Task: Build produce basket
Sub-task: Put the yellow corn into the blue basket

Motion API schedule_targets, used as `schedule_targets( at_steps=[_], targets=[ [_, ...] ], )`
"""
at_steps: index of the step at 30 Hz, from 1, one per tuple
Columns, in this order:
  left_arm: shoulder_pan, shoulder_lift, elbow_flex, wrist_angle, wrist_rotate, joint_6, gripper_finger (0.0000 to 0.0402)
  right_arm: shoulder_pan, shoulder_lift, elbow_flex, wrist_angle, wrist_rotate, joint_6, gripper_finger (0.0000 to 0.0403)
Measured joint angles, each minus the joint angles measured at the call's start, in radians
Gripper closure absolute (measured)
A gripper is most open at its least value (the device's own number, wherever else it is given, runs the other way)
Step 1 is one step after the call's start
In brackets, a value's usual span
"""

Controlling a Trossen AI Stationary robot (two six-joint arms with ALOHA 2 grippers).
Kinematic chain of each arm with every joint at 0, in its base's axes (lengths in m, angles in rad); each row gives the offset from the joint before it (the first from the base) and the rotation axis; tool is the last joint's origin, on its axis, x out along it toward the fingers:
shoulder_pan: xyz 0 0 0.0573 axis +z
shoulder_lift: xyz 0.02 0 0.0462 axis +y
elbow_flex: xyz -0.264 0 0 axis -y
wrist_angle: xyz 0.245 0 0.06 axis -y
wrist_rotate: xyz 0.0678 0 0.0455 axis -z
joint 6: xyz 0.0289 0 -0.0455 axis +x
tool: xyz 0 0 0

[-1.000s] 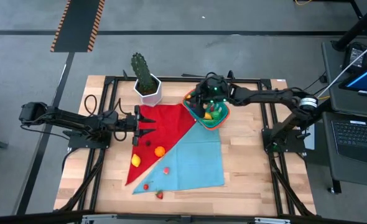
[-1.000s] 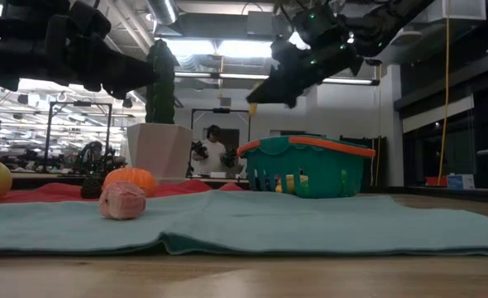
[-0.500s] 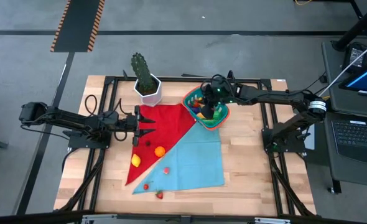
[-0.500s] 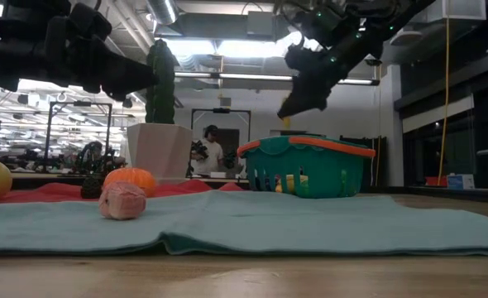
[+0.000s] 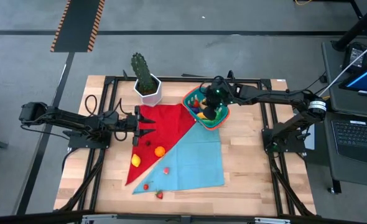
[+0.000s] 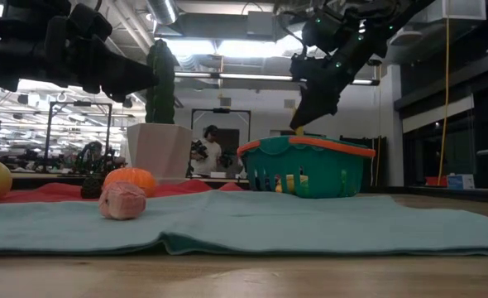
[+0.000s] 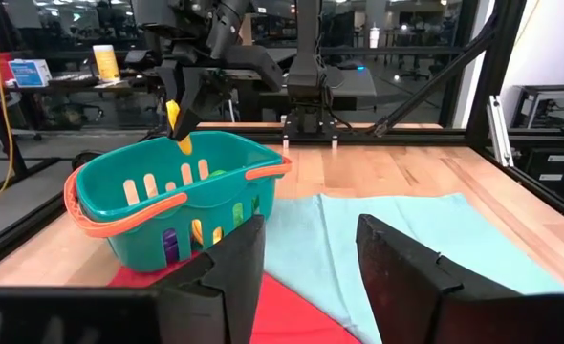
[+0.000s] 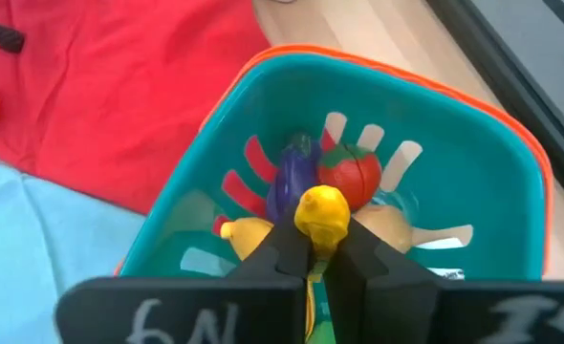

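Observation:
The teal basket (image 5: pixel 191 99) with its orange-red rim stands at the far right corner of the red and blue cloths. It holds a purple eggplant (image 8: pixel 287 182), a red piece (image 8: pixel 351 174) and yellow pieces. My right gripper (image 8: pixel 317 253) hovers over the basket (image 6: pixel 310 165), shut on a yellow produce piece (image 8: pixel 321 215). My left gripper (image 7: pixel 311 258) stands open and level over the red cloth's left side (image 5: pixel 152 123), holding nothing. An orange (image 5: pixel 160 150), a lemon (image 5: pixel 135 160) and red berries (image 5: pixel 145 186) lie on the cloths. My right gripper pinches the yellow piece between its two fingers, whose tips (image 8: pixel 292 250) close on its sides. The fingers slant down from the table's right side. The piece (image 7: pixel 177 122) sticks out below the fingertips, lifted clear, its free end (image 6: pixel 299 130) just above the basket's rim.
A white pot with a cactus (image 5: pixel 147 87) stands at the far edge, left of the basket. A pink piece (image 5: pixel 166 169) and a dark berry (image 5: pixel 148 142) lie on the cloths. Bare wood shows to the right of the blue cloth (image 5: pixel 252 162).
My right gripper has gone toward the table's right edge, from the basket's left rim to over its middle, and has tipped its fingers steeply downward. The yellow piece has gone with it and now points down at the basket.

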Motion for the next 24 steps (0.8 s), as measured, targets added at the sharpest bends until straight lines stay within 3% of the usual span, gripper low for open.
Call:
schedule_targets(
  at_steps=[24],
  targets=[
    [0.000, 0.000, 0.000, 0.000, -0.001, 0.000, 0.0246, -0.036, 0.153, 0.002, -0.001, 0.025, -0.005, 0.0384]
  ],
)
